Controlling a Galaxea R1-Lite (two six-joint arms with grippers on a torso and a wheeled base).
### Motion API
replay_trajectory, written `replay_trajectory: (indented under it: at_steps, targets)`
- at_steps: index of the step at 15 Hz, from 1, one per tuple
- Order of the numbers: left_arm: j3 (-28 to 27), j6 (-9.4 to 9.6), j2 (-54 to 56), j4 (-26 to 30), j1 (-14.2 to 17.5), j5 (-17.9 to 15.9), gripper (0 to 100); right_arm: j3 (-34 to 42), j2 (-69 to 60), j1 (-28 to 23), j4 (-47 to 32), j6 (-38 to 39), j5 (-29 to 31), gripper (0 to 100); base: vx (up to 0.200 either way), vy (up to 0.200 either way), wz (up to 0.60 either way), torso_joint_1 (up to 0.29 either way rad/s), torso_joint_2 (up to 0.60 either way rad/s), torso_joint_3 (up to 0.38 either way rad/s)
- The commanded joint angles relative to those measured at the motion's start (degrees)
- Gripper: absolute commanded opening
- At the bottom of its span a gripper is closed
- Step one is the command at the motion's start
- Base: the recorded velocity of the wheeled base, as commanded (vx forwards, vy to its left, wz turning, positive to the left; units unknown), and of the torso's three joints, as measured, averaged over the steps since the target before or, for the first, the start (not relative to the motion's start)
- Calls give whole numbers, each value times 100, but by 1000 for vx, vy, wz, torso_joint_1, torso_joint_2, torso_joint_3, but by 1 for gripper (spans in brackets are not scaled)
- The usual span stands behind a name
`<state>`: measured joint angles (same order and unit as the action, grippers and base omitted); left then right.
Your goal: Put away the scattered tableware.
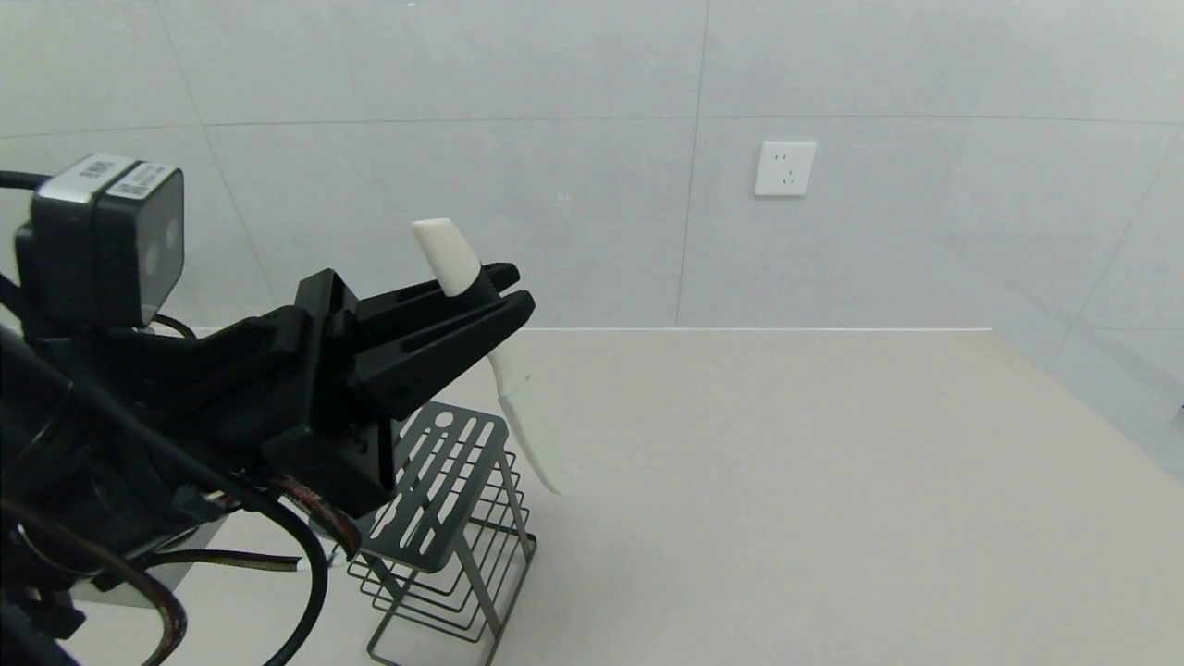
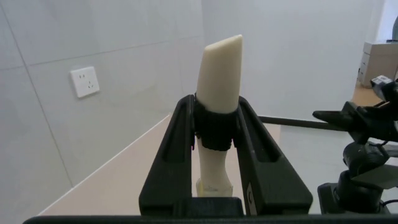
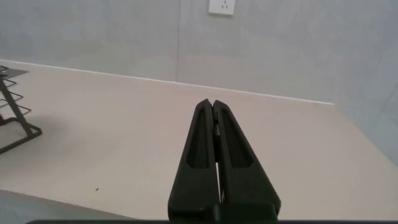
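Observation:
A white knife [image 1: 446, 254] with a thick white handle is clamped in my left gripper [image 1: 513, 291], raised above the table. Its pale blade [image 1: 527, 425] hangs down and ends just beside the top of a dark grey wire rack [image 1: 435, 490] with a slotted top plate. In the left wrist view the handle [image 2: 221, 68] sticks up past the gripper [image 2: 214, 109], whose fingers [image 2: 177, 143] press on it from both sides. My right gripper [image 3: 212, 106] is shut with nothing in it, hovering over the bare beige table [image 3: 124, 124]. The rack's edge [image 3: 12, 106] lies well off to its side.
The beige table [image 1: 832, 481] stretches wide to the right of the rack and meets a grey tiled wall at the back. A white wall socket [image 1: 784, 168] sits on that wall. The table's right edge runs diagonally at the far right.

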<state>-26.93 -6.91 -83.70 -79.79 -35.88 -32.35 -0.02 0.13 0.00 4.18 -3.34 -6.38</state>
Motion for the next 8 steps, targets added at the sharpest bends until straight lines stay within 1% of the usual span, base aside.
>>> replay_trajectory:
  at_steps: [1, 3, 4, 6, 8]
  targets:
    - [39, -3, 187, 16, 11, 1, 0, 2, -5, 0, -436, 44, 339, 0, 0, 0, 0, 0, 0, 0]
    - [39, 6, 267, 25, 28, 1, 0, 2, -5, -9, -418, 132, 409, 0, 0, 0, 0, 0, 0, 0]
    - [39, 14, 328, 25, 98, 1, 0, 2, -5, -9, -445, 272, 585, 0, 0, 0, 0, 0, 0, 0]
    - [56, 76, 504, 33, 204, 1, 0, 2, -5, 0, -445, 316, 611, 0, 0, 0, 0, 0, 0, 0]
    - [170, 85, 741, 148, 309, -8, 0, 2, -5, -9, -445, 325, 611, 0, 0, 0, 0, 0, 0, 0]
